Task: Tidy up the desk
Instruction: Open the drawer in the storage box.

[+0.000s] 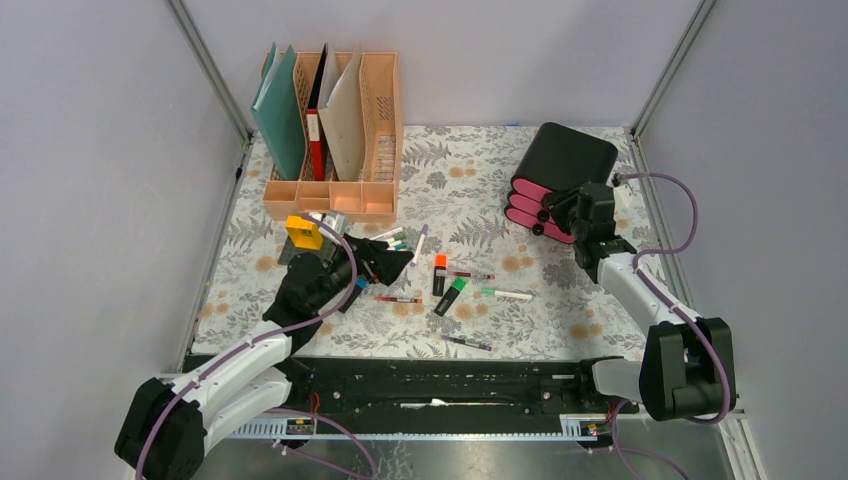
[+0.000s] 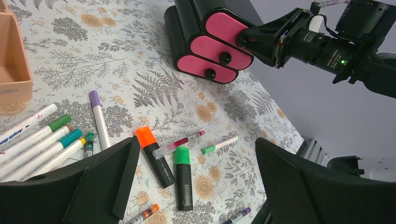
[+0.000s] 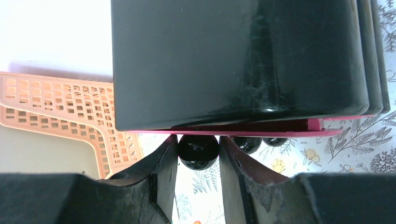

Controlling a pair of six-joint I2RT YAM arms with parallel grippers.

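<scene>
The desk (image 1: pixel 480 180) is covered in floral cloth. The black-and-pink drawer box (image 1: pixel 575 155) stands at its back right. My right gripper (image 1: pixel 548 215) is shut on the top drawer's black knob (image 3: pixel 198 150), with one finger on each side of it. The two other knobs show free below it in the left wrist view (image 2: pixel 225 58). My left gripper (image 1: pixel 385 262) is open and empty, hovering left of centre over loose pens. An orange highlighter (image 2: pixel 154 156) and a green highlighter (image 2: pixel 183 177) lie on the desk to the right of its fingers.
The peach file rack (image 1: pixel 335 130) with folders stands at the back left. A yellow object (image 1: pixel 304 232) lies in front of it. Several markers (image 2: pixel 37 140), a green-capped marker (image 1: pixel 506 294) and a purple pen (image 1: pixel 467 343) are scattered mid-desk. Grey walls surround the desk.
</scene>
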